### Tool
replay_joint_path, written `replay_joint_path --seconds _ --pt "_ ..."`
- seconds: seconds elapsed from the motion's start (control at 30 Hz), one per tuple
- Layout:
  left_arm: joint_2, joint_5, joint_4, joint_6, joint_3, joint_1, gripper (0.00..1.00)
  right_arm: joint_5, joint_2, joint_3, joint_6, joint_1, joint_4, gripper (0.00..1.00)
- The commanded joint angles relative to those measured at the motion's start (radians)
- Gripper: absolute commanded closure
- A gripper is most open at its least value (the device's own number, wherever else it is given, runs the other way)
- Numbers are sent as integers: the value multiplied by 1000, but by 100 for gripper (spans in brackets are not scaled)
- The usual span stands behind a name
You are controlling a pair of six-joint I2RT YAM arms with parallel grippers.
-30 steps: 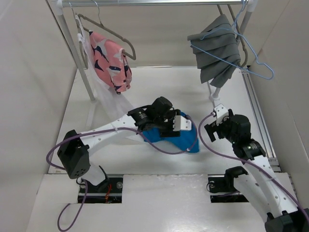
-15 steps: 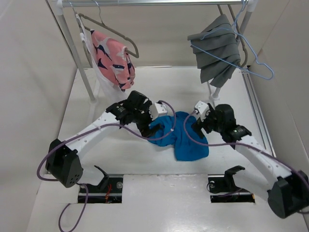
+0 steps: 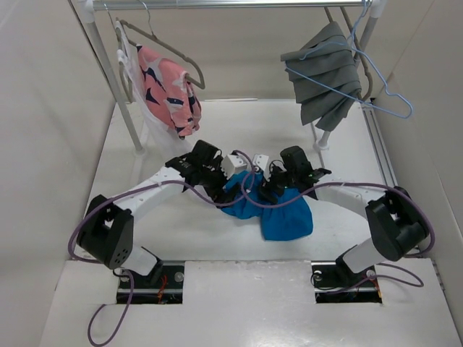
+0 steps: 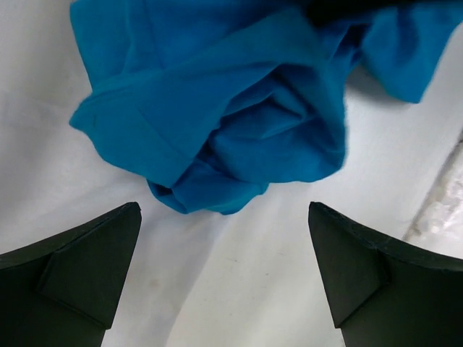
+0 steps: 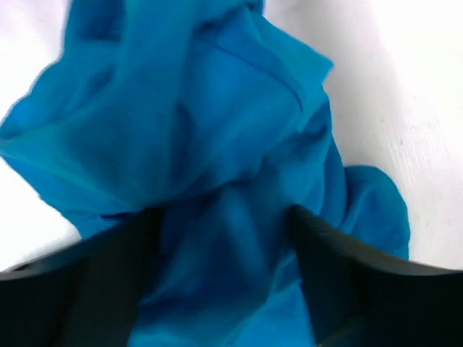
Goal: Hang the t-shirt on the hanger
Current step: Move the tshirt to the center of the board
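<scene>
The t-shirt [image 3: 278, 217] lies crumpled on the table [image 3: 325, 137], between both arms and well apart from the hanger [image 3: 405, 113], which hangs on the rail [image 3: 239, 3] at far right. The left gripper [image 4: 223, 217] is released and empty just short of the cloth. The right gripper [image 5: 223, 211] is spread, straddling a bunched fold. Probable fault: closing on a bunch takes several layers, so the collar does not open. The two wrists are near each other and their cables cross the cloth; snagging is possible. The table is white and smooth. Plain walls enclose it closely, and a pink garment [image 3: 170, 97] and a grey garment [image 3: 325, 79] crowd the rail.
</scene>
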Motion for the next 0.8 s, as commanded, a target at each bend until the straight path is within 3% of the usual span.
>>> replay_joint_path --seconds 0.0,0.03,0.07,0.13,0.2,0.33,0.43,0.63,0.77 --pt "22 -44 16 43 -51 0 0 -22 -9 17 8 -33 46 26" --pt "22 -65 27 57 -62 15 0 -22 -18 8 8 -48 46 36" --pt "5 -85 44 75 -74 30 0 -22 -18 8 8 -48 46 68" --pt "-17 -145 73 137 -117 119 0 -22 -45 8 17 -73 46 89" --pt "-29 -217 104 187 -139 200 0 -12 -91 -2 17 -83 46 100" --pt "-29 -333 134 269 -139 419 0 52 -182 -25 17 -108 15 100" --pt "-40 -429 179 306 -139 486 0 83 -239 -12 -19 -131 -61 100" --pt "-60 -533 233 318 -117 504 0 92 -321 77 -104 -120 -161 100" --pt "-109 -399 94 378 -73 457 0 52 -404 123 -125 -120 -186 100"
